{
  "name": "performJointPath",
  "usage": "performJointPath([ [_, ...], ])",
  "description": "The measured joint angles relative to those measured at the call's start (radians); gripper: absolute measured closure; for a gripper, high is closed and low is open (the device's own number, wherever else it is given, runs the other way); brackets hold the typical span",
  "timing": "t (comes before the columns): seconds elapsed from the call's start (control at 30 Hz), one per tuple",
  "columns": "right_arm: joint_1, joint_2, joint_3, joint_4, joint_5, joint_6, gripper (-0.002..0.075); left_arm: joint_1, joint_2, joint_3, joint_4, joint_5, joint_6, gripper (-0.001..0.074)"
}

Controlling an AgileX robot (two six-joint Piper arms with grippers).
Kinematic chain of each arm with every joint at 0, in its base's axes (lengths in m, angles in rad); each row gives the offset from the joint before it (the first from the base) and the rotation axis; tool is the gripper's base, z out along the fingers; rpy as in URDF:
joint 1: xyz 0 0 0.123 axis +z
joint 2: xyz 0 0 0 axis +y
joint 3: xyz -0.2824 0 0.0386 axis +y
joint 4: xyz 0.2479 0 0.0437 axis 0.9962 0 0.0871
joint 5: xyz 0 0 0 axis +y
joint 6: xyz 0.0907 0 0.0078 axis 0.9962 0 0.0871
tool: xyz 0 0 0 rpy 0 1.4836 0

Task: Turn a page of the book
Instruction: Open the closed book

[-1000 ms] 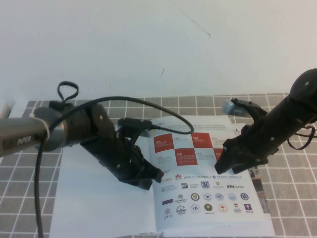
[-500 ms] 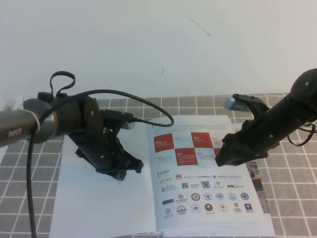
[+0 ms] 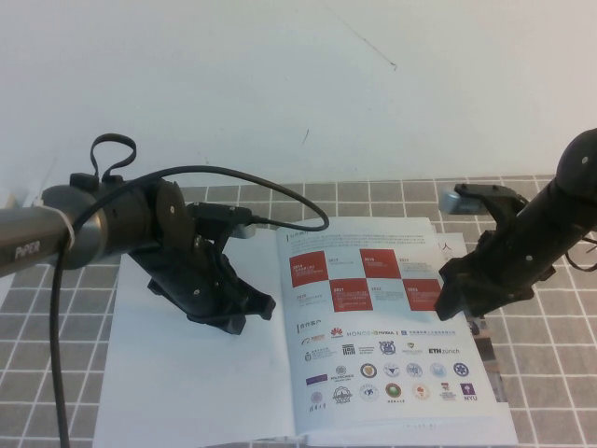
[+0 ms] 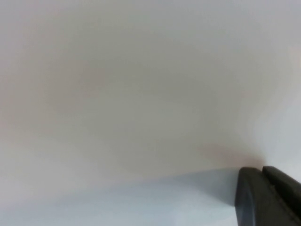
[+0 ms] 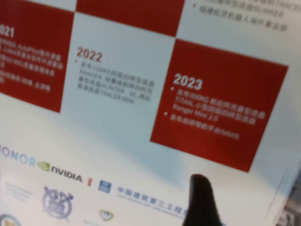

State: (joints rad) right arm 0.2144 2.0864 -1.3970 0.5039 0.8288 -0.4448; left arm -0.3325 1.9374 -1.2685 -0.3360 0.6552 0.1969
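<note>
High view: right hand (image 3: 450, 301) hovers over the page (image 3: 378, 322)'s right edge.

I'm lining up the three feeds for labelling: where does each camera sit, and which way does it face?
High view: raised on the robot's side, angled down at the open book; shows the left gripper and right gripper.
Left wrist view: on the left arm, facing a blank white sheet close up; shows a fingertip.
Right wrist view: on the right arm, facing the page; one fingertip shows.
Shared: high and right wrist views both show the 2023 square.
</note>
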Motion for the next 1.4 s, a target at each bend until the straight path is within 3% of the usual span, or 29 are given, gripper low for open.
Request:
performJointPath([
  [1.07, -0.002, 0.012, 0.000, 0.106, 0.046, -0.058, 0.0278, 0.000, 0.054, -0.006, -0.066, -0.042, 0.029, 0.0738],
  [1.4, -0.007, 0.017, 0.000, 0.297, 0.092, -0.141, 0.0278, 0.000, 0.054, -0.006, -0.093, -0.042, 0.053, 0.0738],
])
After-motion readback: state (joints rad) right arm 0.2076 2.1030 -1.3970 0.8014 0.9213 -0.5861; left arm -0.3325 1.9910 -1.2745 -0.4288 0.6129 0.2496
